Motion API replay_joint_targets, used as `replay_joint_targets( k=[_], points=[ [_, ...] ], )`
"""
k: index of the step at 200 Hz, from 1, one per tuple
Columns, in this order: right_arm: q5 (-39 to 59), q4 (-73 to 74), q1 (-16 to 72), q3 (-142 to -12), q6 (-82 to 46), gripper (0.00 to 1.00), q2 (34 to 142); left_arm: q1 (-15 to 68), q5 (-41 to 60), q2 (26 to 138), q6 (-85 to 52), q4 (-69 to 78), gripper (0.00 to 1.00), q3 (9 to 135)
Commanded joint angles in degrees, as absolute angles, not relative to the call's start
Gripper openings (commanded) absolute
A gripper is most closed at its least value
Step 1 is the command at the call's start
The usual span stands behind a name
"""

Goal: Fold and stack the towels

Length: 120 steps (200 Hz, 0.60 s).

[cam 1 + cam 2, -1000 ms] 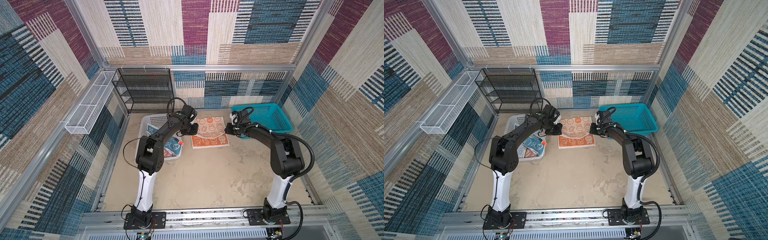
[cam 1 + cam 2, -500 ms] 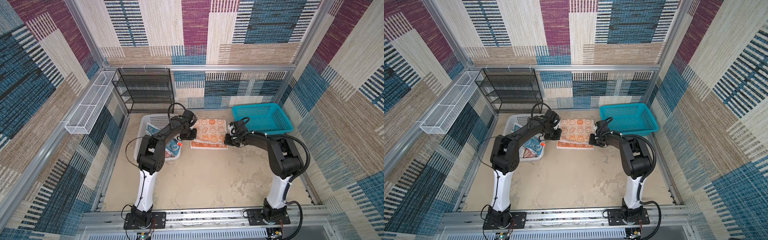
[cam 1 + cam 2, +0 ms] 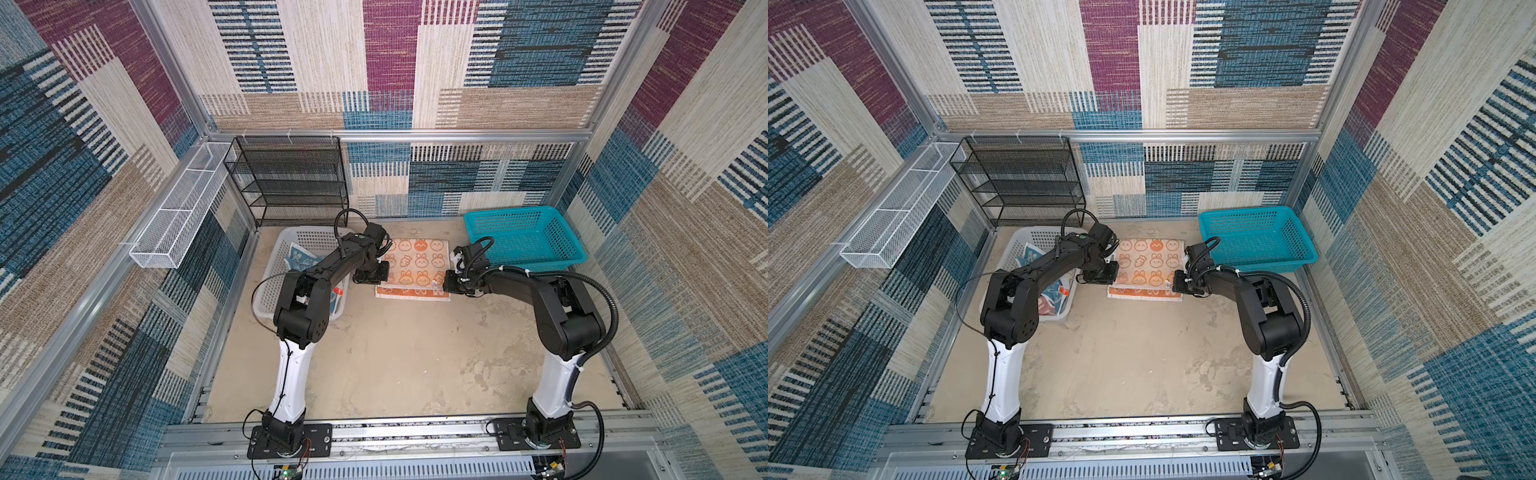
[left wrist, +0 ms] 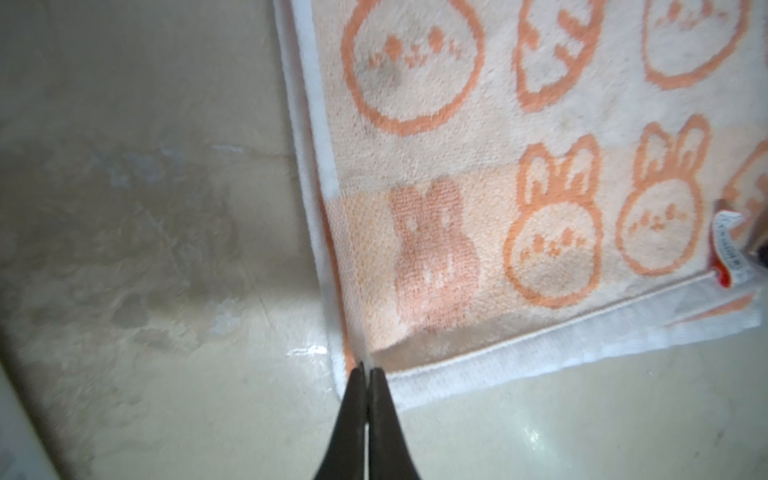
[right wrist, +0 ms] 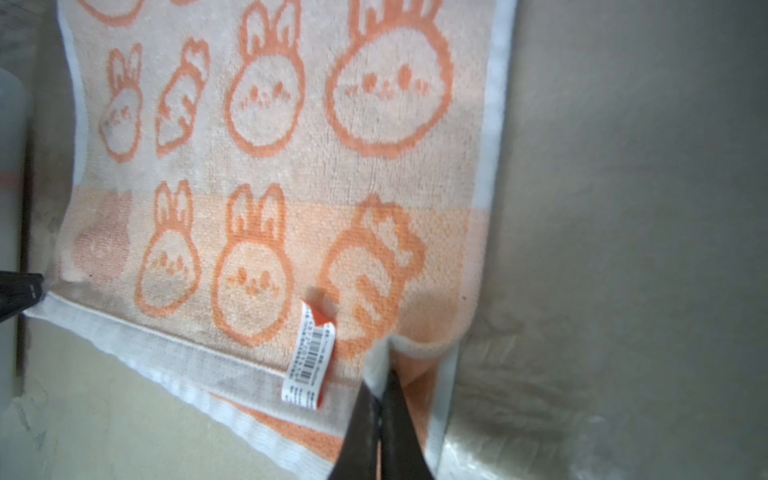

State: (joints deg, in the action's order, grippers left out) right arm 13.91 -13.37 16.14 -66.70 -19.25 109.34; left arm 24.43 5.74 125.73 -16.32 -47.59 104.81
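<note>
The orange-and-cream rabbit towel (image 3: 417, 266) (image 3: 1150, 262) lay on the sandy counter (image 3: 407, 357) toward the back, between the white basket (image 3: 270, 286) and the teal basket (image 3: 540, 249). It was doubled over, so that a strip of the lower layer showed along its near edge. The left end effector (image 3: 379, 280) (image 4: 365, 372) was closed on the near left corner of the upper layer. In the left wrist view its dark fingers met tip to tip on the white hem. The right end effector (image 3: 448, 286) (image 5: 380, 376) was likewise closed on the near right corner, where the cloth puckered up between its fingers in the right wrist view. A barcode label (image 5: 309, 357) (image 4: 731, 249) lay on the upper layer just beside that pinched corner. Both arms reached low across the counter from their bases at the front rail. A blue-and-white towel (image 3: 301, 259) (image 3: 1032, 253) lay crumpled in the white basket, partly hidden behind the left arm. The teal basket held nothing that the top views showed. A black wire rack (image 3: 291, 183) stood against the back wall beyond the white basket.
</note>
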Motion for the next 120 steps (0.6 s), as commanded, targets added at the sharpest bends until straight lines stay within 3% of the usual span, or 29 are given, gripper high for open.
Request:
replay_joint_targets(
  k=[1,120],
  points=[
    [12.7,-13.1,16.2,-67.9,-19.4,0.0,108.4,23.9,3.6,124.2,-15.0,-49.8,0.0,105.6],
    [12.8,-12.8,17.3,-61.1,-19.9,0.0,100.3,24.7,5.7,117.7,-16.9,-49.6,0.0,99.1]
  ],
)
